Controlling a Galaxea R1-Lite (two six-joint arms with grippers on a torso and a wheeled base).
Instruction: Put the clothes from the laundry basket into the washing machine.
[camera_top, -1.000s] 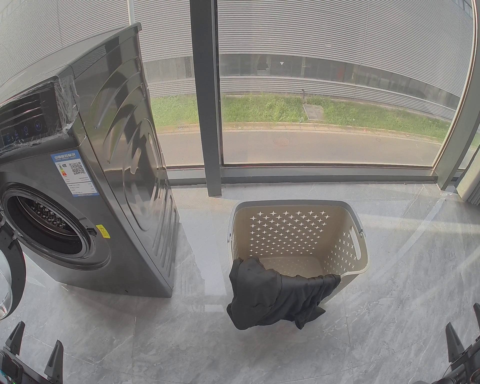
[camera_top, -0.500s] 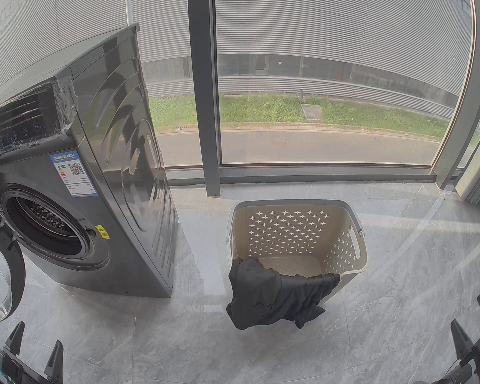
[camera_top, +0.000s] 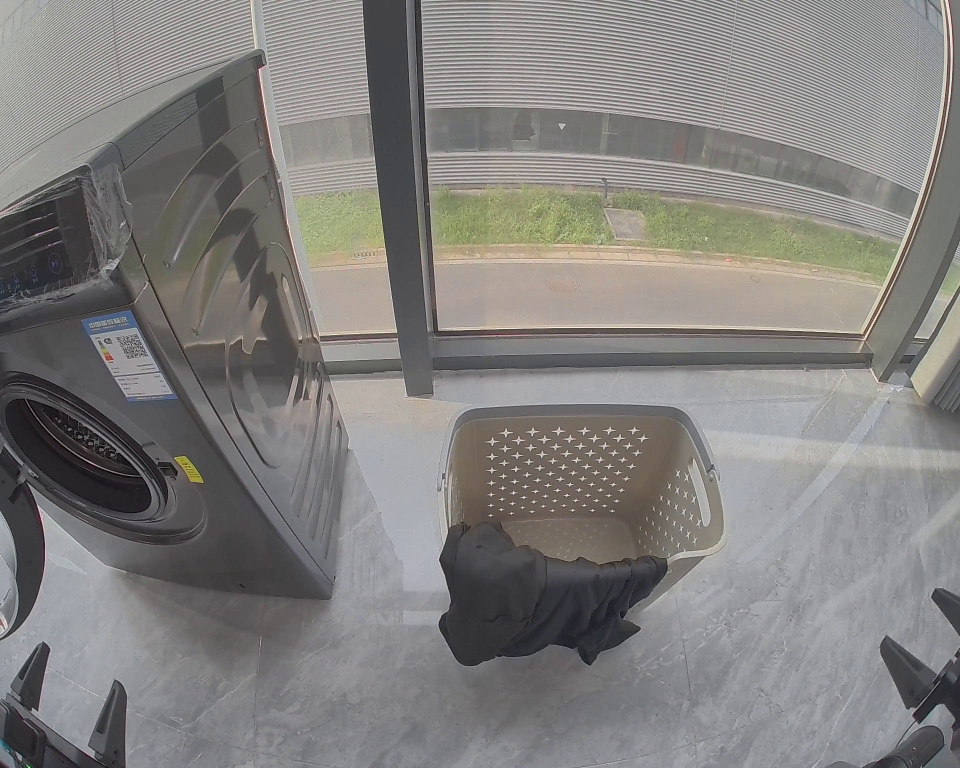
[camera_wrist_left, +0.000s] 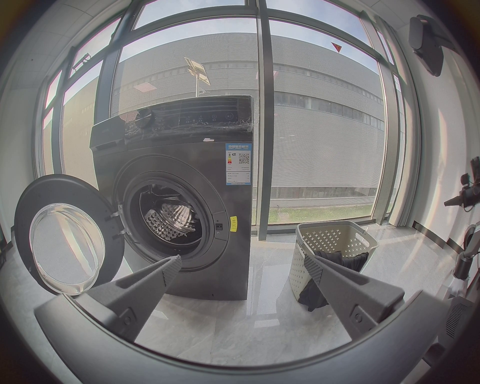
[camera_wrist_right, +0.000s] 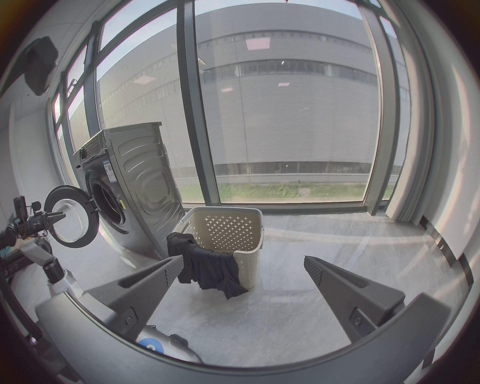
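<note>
So far nothing is done: the drum (camera_wrist_left: 170, 220) of the washer (camera_top: 200, 330) looks bare, and its door (camera_wrist_left: 65, 235) stands swung open. One dark garment (camera_top: 540, 605) hangs over the near rim of the basket (camera_top: 580, 412), part inside, part drooping down the outside toward the floor (limp, crumpled, thin cloth by its look). The left gripper (camera_top: 77, 672) and right gripper (camera_top: 915, 622) both gape wide, holding nothing, well apart from the basket. All the picking and loading is left.
</note>
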